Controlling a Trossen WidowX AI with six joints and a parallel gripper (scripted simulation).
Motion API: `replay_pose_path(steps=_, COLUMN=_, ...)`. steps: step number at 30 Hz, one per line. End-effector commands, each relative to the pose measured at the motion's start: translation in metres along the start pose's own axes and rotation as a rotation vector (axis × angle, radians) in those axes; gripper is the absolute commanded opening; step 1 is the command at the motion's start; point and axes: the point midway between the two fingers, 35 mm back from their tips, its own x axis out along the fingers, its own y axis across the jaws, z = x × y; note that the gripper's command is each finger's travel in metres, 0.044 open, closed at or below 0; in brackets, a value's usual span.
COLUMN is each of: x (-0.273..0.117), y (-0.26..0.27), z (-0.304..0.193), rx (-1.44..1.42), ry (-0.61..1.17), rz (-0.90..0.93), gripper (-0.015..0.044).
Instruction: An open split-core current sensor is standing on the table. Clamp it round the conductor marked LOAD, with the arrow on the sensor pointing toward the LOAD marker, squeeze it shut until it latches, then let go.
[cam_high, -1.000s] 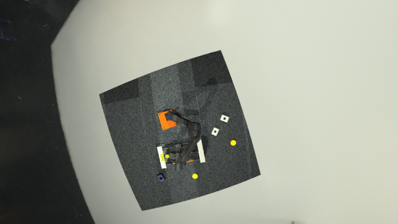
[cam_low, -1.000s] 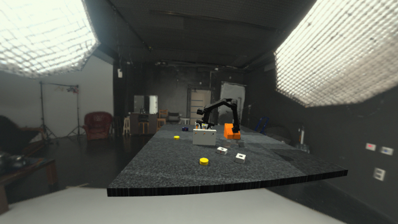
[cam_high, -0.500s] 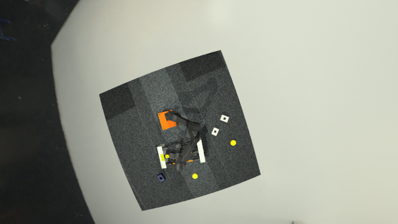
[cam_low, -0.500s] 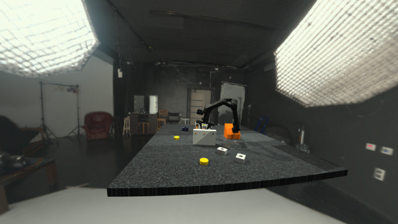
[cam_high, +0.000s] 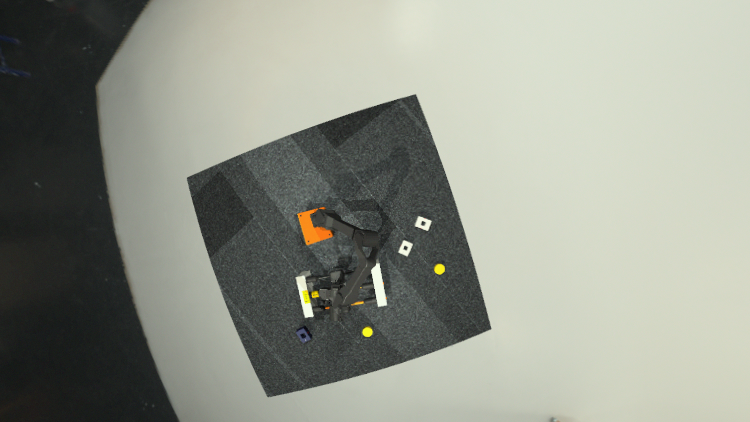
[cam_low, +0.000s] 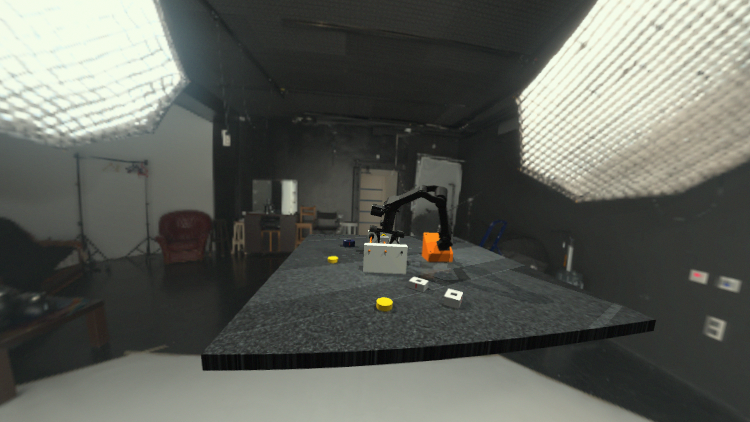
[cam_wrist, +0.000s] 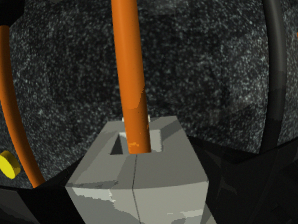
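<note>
The light grey split-core sensor (cam_wrist: 102, 172) sits around the middle orange conductor (cam_wrist: 131, 70) in the wrist view. Its two halves meet at a thin seam on the near side; the far side is partly hidden by the conductor, and I cannot tell if it is latched. No arrow shows. My gripper (cam_wrist: 141, 147) (cam_low: 385, 236) is shut on the sensor, with one dark finger on each side, between the two white end panels (cam_high: 379, 286) (cam_low: 385, 265). Small yellow tags are at the other panel (cam_high: 301, 286); their lettering is too small to read.
An orange conductor (cam_wrist: 7, 95) and a dark one (cam_wrist: 276, 75) run on either side. Two white blocks with square holes (cam_high: 428, 225) (cam_high: 400, 244), a dark blue block (cam_high: 298, 331) and two yellow discs (cam_high: 439, 269) (cam_high: 367, 331) lie around the rig. The orange base (cam_high: 309, 233) stands behind.
</note>
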Motion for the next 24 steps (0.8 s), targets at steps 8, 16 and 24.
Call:
replay_pose_path(steps=8, x=0.0000, y=0.0000, z=0.0000, rx=0.000, ry=0.000, rz=0.000, gripper=0.0103)
replay_pose_path(steps=16, x=-0.0007, y=0.0018, z=0.0002, rx=-0.005, ry=-0.002, rz=0.032, gripper=0.0000)
replay_pose_path(steps=24, x=-0.0007, y=0.0018, z=0.0002, rx=-0.005, ry=-0.002, rz=0.032, gripper=0.0000)
